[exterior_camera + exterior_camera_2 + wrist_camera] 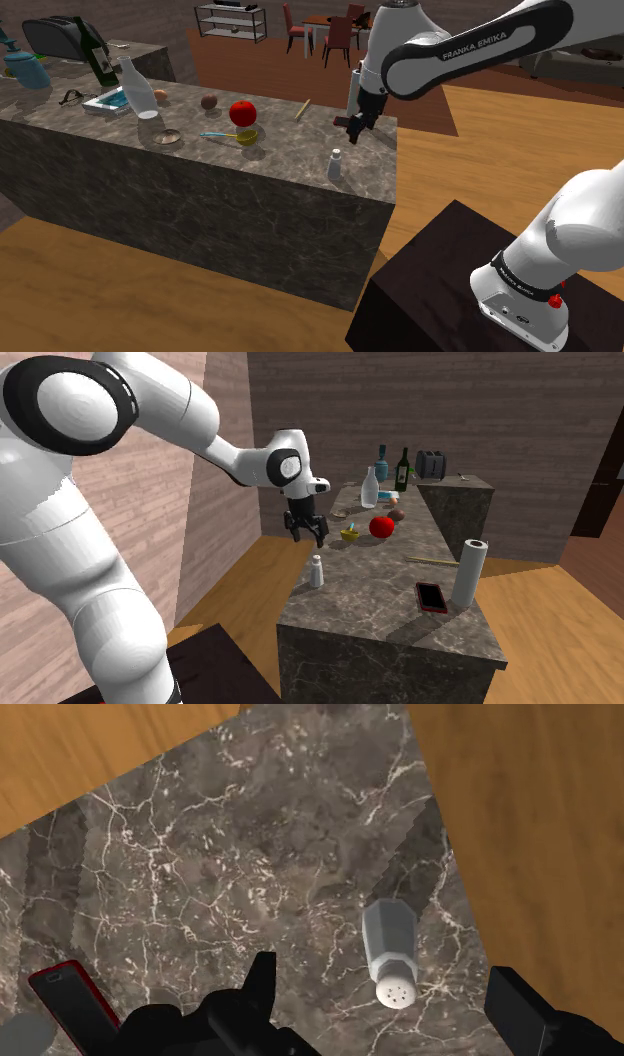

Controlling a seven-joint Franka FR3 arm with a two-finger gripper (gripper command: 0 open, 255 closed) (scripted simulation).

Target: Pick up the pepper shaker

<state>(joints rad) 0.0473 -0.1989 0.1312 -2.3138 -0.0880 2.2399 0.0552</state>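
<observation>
The pepper shaker is a small pale grey faceted shaker with a holed cap. It stands upright near the marble counter's front edge and end corner. My black gripper hangs open above the counter, higher than the shaker and a little behind it. In the second exterior view the gripper hovers over the shaker without touching it. The wrist view looks down on the shaker, which lies between the two spread fingers of the gripper, closer to the counter's edge. Nothing is held.
A red-edged phone and a paper towel roll sit at the counter's end. Further along are a red apple, a yellow bowl, a white bottle and a dark bottle. Wooden floor surrounds the counter.
</observation>
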